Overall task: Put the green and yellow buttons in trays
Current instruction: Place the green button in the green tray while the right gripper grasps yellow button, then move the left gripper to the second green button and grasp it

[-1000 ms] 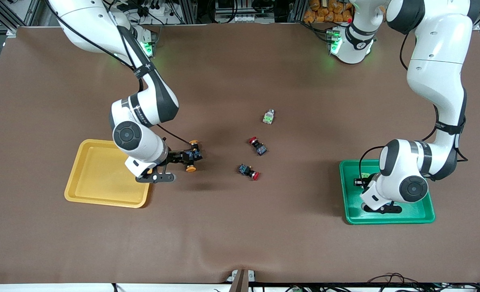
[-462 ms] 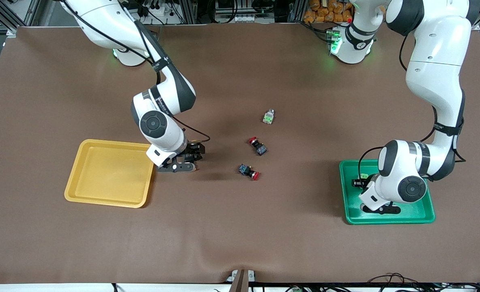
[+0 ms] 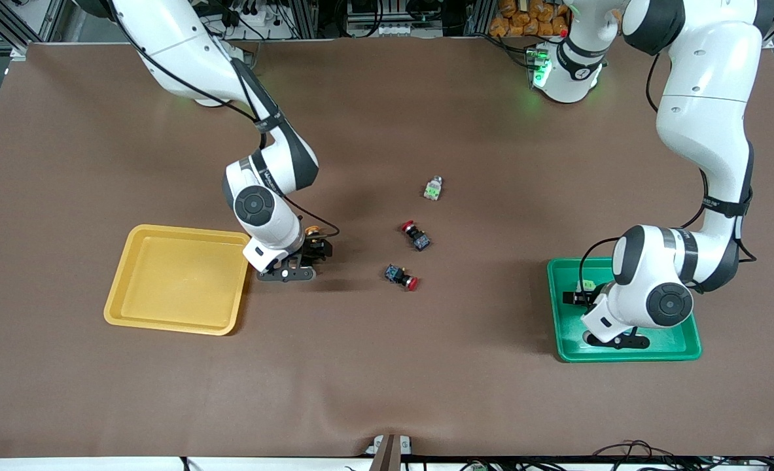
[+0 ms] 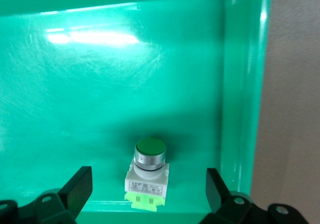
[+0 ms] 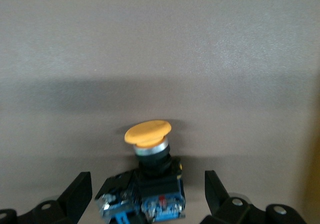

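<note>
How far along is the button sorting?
Done: one green button lies in the green tray, under the open left end effector. In hand: the open right end effector straddles a yellow button on the table. Left: that one, and a second green button and two red ones mid-table.

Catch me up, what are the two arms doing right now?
Sorting buttons into trays. The left gripper is open over the green tray, with a green button lying in the tray between its fingers. The right gripper is open around a yellow button on the table beside the yellow tray. Another green button and two red ones lie mid-table.
</note>
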`<state>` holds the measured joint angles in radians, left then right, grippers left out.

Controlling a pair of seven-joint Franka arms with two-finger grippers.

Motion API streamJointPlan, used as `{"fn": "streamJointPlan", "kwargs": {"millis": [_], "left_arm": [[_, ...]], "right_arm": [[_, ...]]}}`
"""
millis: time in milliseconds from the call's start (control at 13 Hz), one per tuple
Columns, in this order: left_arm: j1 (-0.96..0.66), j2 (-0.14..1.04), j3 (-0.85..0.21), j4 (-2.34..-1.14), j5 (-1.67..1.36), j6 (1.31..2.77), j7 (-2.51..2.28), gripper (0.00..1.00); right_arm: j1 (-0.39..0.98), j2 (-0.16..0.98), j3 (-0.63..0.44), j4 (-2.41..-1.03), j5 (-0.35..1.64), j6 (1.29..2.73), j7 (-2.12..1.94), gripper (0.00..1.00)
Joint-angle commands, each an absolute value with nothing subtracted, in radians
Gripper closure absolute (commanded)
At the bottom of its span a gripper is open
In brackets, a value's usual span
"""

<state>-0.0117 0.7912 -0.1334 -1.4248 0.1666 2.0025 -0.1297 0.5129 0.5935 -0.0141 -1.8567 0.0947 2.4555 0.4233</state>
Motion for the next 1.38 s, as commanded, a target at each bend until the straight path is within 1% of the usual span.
{"fn": "streamJointPlan", "kwargs": {"millis": [0, 154, 231, 385, 462, 538, 615, 692, 1077, 1308], "left_arm": [[-0.015, 0.743, -0.153, -1.434, 0.173, 1.976, -0.121, 0.0], [-0.017, 0.723, -0.187, -1.434, 0.17, 1.945, -0.135, 0.0], [-0.017, 0.713, -0.201, -1.437, 0.17, 1.934, -0.15, 0.0], [-0.015, 0.7, -0.242, -1.436, 0.17, 1.913, -0.198, 0.0], [-0.015, 0.692, -0.261, -1.437, 0.17, 1.911, -0.215, 0.0], [-0.015, 0.69, -0.284, -1.436, 0.17, 1.899, -0.239, 0.0], [-0.014, 0.689, -0.304, -1.436, 0.17, 1.885, -0.264, 0.0], [-0.014, 0.684, -0.319, -1.437, 0.17, 1.879, -0.279, 0.0], [-0.017, 0.676, -0.406, -1.439, 0.172, 1.81, -0.376, 0.0], [-0.035, 0.676, -0.466, -1.459, 0.172, 1.799, -0.454, 0.0]], "right_arm": [[0.496, 0.592, -0.014, -1.868, 0.104, 2.467, 0.422, 0.0], [0.494, 0.595, -0.014, -1.885, 0.106, 2.493, 0.425, 0.0], [0.494, 0.603, -0.014, -1.893, 0.106, 2.515, 0.426, 0.05], [0.498, 0.607, -0.014, -1.894, 0.106, 2.517, 0.434, 0.39], [0.5, 0.607, -0.014, -1.894, 0.106, 2.513, 0.436, 0.61], [0.505, 0.607, -0.014, -1.894, 0.106, 2.516, 0.445, 0.88], [0.508, 0.607, -0.014, -1.894, 0.106, 2.519, 0.455, 0.96], [0.509, 0.607, -0.014, -1.894, 0.106, 2.519, 0.457, 1.0], [0.508, 0.607, -0.014, -1.894, 0.106, 2.525, 0.466, 1.0], [0.503, 0.598, -0.014, -1.894, 0.106, 2.51, 0.459, 1.0]]}}
